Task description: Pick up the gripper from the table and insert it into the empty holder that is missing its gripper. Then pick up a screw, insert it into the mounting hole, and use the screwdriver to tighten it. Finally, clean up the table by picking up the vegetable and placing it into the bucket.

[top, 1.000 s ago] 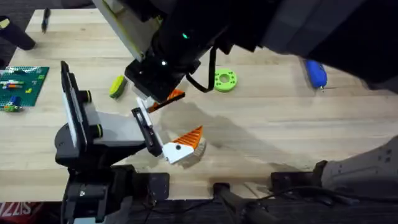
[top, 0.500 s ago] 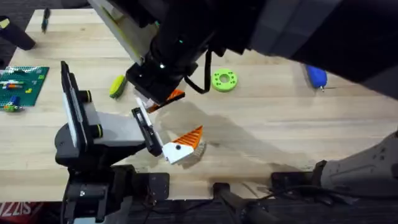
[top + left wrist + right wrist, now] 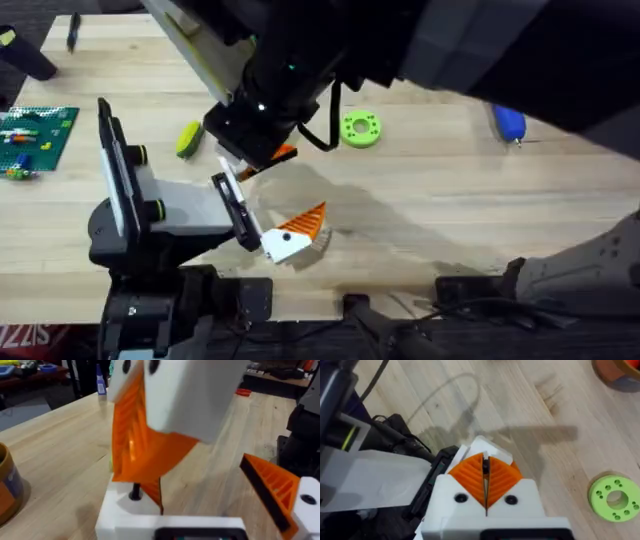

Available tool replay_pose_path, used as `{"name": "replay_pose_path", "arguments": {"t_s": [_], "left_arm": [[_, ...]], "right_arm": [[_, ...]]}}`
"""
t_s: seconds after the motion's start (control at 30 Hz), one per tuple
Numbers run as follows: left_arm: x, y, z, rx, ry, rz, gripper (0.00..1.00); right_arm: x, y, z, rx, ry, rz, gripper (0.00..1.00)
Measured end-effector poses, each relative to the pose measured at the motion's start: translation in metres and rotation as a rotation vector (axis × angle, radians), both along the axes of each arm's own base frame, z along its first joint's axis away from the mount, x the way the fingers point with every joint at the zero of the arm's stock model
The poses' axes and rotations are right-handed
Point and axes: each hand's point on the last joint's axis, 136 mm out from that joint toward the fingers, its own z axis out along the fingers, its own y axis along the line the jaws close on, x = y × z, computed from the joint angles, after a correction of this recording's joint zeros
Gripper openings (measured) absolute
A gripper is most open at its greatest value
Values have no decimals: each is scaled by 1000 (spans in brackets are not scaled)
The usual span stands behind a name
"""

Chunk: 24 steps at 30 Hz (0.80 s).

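While the small black screw is held pinched in the closed right gripper [image 3: 486,482] just above the mounting hole [image 3: 120,516] of the wide-open left gripper [image 3: 258,212], jamming or dropping could be caused by a tilted entry.

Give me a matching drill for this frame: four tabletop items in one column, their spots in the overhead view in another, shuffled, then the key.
Column 1
1. bright blue pen-shaped screwdriver
2. small yellow-green oblong toy vegetable
3. flat green plastic ring with holes
4. green brick baseplate with small coloured bricks

Column 2
A. at the table's left edge
B. far right, near the table's back edge
C. centre, just right of the raised arm's black cable
D. left of centre, behind the black-and-white fixture

Pairs: 1-B, 2-D, 3-C, 4-A
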Motion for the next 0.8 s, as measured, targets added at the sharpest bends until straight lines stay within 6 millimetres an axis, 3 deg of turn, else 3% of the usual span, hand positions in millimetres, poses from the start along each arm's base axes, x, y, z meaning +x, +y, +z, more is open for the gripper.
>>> {"name": "replay_pose_path", "arguments": {"t_s": [0.8], "left_arm": [[0,0,0,-9,17,1,985]], "right_arm": [[2,3,-14,-37,23,0,6]]}}
